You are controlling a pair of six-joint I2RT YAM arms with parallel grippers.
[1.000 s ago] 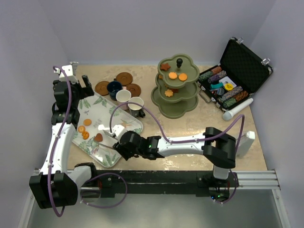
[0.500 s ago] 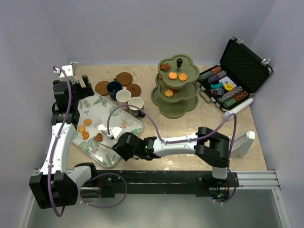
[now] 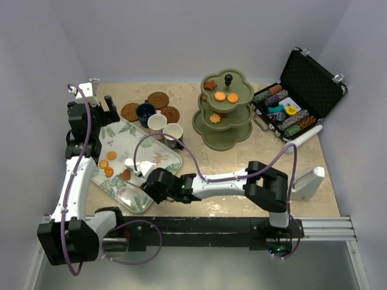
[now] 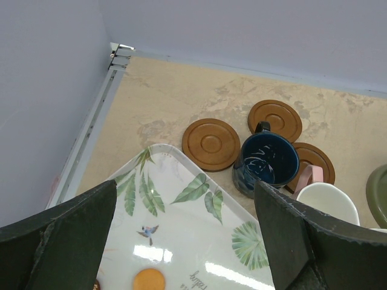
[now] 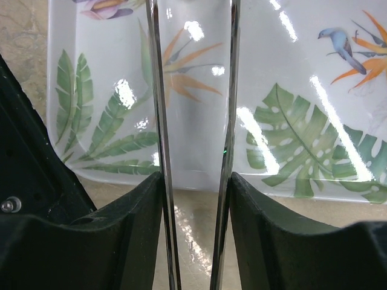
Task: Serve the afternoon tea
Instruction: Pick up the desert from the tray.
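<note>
- The right gripper (image 3: 133, 167) is seen holding metal tongs, their two thin arms partly spread; a bare gap is kept between them and nothing is pinched
- These tong arms are laid across the near rim of the leaf-patterned tray (image 5: 199, 181), over its bare surface; in the top view the tips are placed just beside the brown biscuit (image 3: 125, 174)
- Three orange biscuits (image 3: 112, 155) are found just left of that one, near the tray's left rim; the middle and right of the tray are left bare
- The left gripper (image 4: 193, 241) is held fully spread above the tray's far left corner, with nothing gripped, close to the left wall (image 3: 36, 90)
- Beyond that corner three saucers (image 3: 158, 99) are laid on the table (image 3: 181, 90), and the navy cup (image 3: 145, 111) is set among them
- The pinkish-white cup (image 3: 157, 122) and the cream cup (image 3: 173, 131) are stood at the tray's far rim; whether it is touched cannot be told
- The olive-green stand (image 3: 208, 138) is placed well right of the tray, biscuits being carried on its upper two tiers; open tabletop is left between it and the right arm
- The chip case (image 3: 311, 78) is set open at the far right edge
- Against a second ago, the right elbow (image 3: 263, 187) is drawn leftward, the gripper is carried slightly nearer the brown biscuit and its fingers are narrowed a little; the left arm, biscuits and cups are unchanged
</note>
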